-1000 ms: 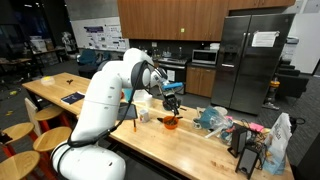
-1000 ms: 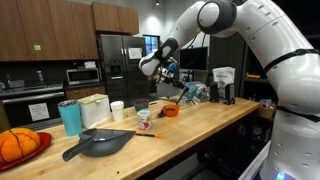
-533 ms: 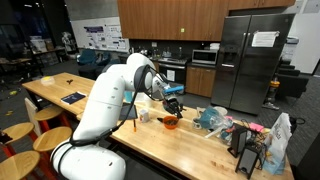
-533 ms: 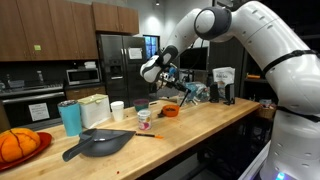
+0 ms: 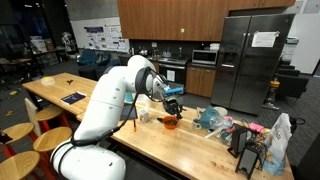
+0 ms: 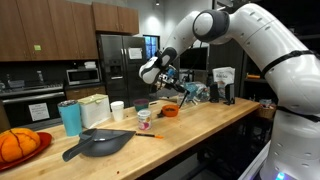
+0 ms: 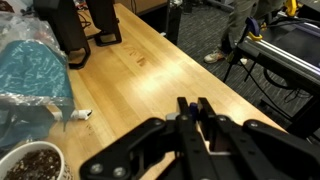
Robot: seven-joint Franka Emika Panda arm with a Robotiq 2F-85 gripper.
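Wrist view: closed claw (image 7: 193, 106) above countertop (image 7: 150, 70)

Dim room under overhead lights, glare on the fridge (image 5: 250, 60); wrist view soft and blurred up close.

**Wooden counter, well loaded**

The long wooden counter (image 6: 190, 122) carries a dark pan (image 6: 98, 144), a teal cup (image 6: 69, 117), a white cup (image 6: 117, 110) and an orange bowl (image 6: 170, 111). A red plate (image 6: 40, 140) sits at one end. Crinkled bags (image 5: 213, 118) lie farther along.

Kitchen: steel fridge (image 5: 250, 60), microwave (image 5: 204, 58), wooden cabinets (image 5: 170, 18)
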